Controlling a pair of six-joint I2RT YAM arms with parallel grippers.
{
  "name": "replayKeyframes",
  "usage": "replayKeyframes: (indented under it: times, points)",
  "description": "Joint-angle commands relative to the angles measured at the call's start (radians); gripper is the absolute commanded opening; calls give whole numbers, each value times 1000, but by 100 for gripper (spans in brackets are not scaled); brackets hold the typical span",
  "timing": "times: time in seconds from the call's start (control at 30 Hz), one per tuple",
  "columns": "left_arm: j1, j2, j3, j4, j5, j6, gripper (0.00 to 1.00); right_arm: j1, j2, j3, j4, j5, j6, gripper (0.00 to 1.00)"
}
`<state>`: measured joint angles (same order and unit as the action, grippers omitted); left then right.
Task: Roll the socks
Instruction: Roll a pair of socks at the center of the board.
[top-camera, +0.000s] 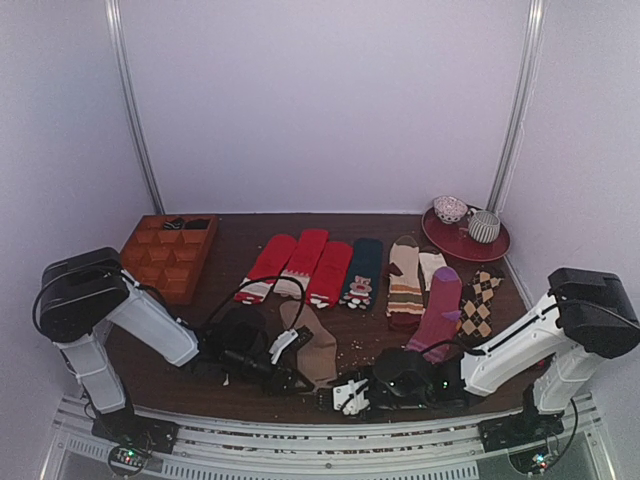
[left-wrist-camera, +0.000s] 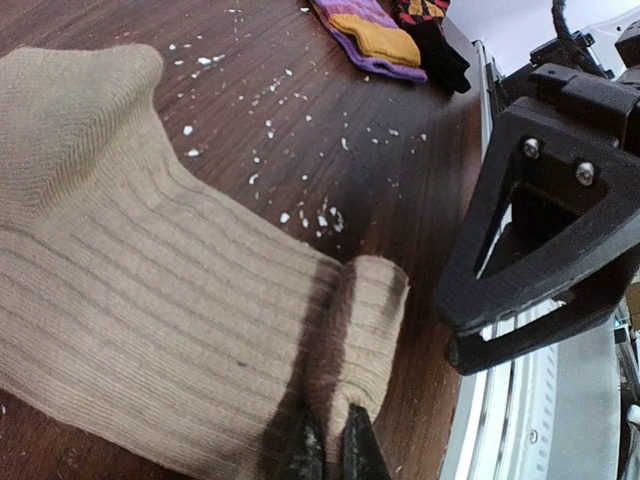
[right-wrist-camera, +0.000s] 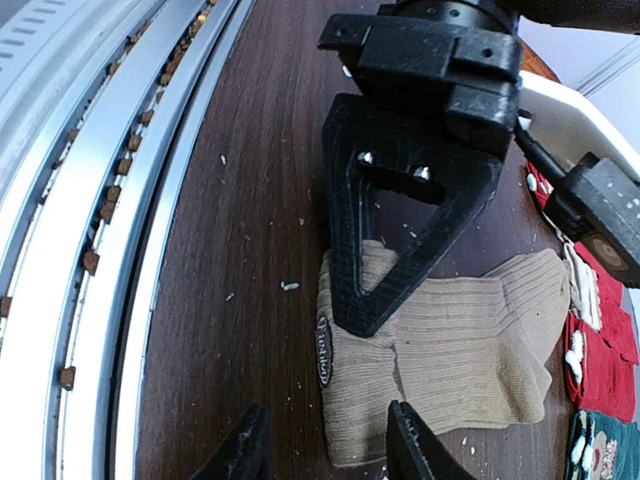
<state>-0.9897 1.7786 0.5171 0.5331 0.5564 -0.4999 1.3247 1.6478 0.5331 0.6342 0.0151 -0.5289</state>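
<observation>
The tan-brown ribbed socks (top-camera: 320, 350) lie flat near the table's front edge, toes pointing away. In the left wrist view my left gripper (left-wrist-camera: 330, 447) is shut, pinching a raised fold at the cuff end of the socks (left-wrist-camera: 150, 290). In the top view the left gripper (top-camera: 290, 378) is at the socks' near end. My right gripper (right-wrist-camera: 330, 452) is open, its fingers either side of the cuff corner of the socks (right-wrist-camera: 460, 340) and just above it. A small dark label (right-wrist-camera: 324, 350) shows on the cuff edge. In the top view the right gripper (top-camera: 347, 395) sits just right of the cuff.
Red socks (top-camera: 300, 265), a dark green sock (top-camera: 362, 272), striped beige socks (top-camera: 405, 285), a purple sock (top-camera: 437, 310) and an argyle sock (top-camera: 480, 300) lie behind. A wooden compartment tray (top-camera: 170, 255) is at back left, a red plate (top-camera: 455, 243) with cups at back right. White crumbs (left-wrist-camera: 300, 210) dot the wood.
</observation>
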Motion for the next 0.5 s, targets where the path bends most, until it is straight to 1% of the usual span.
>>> replayKeyframes:
  times: [0.0, 0.3, 0.47]
  points:
    - [-17, 88, -89, -370, -29, -13, 0, 5, 55, 30, 13, 53, -59, 40]
    - [-17, 84, -91, -369, -19, -9, 0, -9, 112, 54, 46, 108, -58, 39]
    - [-17, 84, -91, -370, -15, -10, 0, -41, 121, 67, 41, 76, -49, 39]
